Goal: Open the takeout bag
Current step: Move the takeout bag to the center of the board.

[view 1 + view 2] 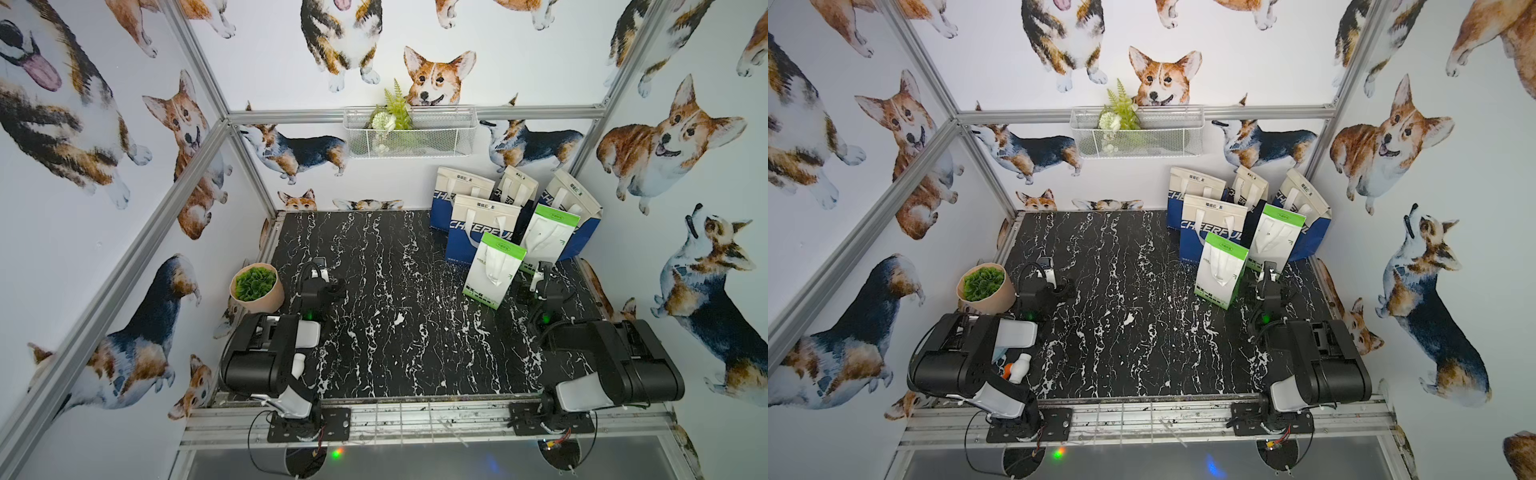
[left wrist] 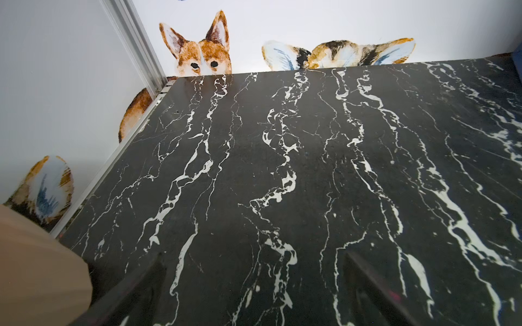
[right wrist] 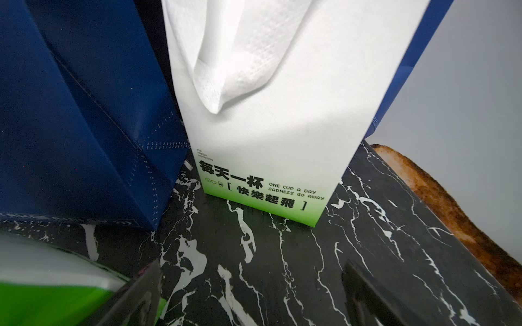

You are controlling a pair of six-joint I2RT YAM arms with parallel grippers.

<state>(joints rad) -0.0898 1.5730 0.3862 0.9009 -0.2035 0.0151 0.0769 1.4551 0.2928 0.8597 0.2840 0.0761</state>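
1. Two white-and-green takeout bags stood upright at the far right of the worktop [image 1: 395, 299], in front of a cluster of blue-and-cream bags [image 1: 482, 220]. The nearer takeout bag [image 1: 494, 270] stood free at the front. The farther takeout bag [image 1: 548, 237] stood behind it, close against the blue ones.
2. Both takeout bags looked flat, with their mouths closed. On the farther one the white handle [image 3: 240, 56] hung folded down over the front face.
3. The right gripper [image 3: 251, 264] sat low over the worktop just beside the nearer bag, with its jaws wide and nothing between them. It faced the lower part of the farther bag.
4. The left gripper [image 2: 254, 256] was equally wide and empty. It was near the potted plant [image 1: 255, 289], well apart from the bags.
5. The step in hand appeared to be the approach, as no bag was gripped yet. Which takeout bag was meant could not be told, though the free-standing nearer one seemed likelier.
6. To do it well, the right gripper would need to rise to the green top band and pinch one wall only. The left would need to cross over and take the opposite wall, then part them gently.
7. The fabric looked light, so a hard pull would probably tip or drag the bag into its neighbours.
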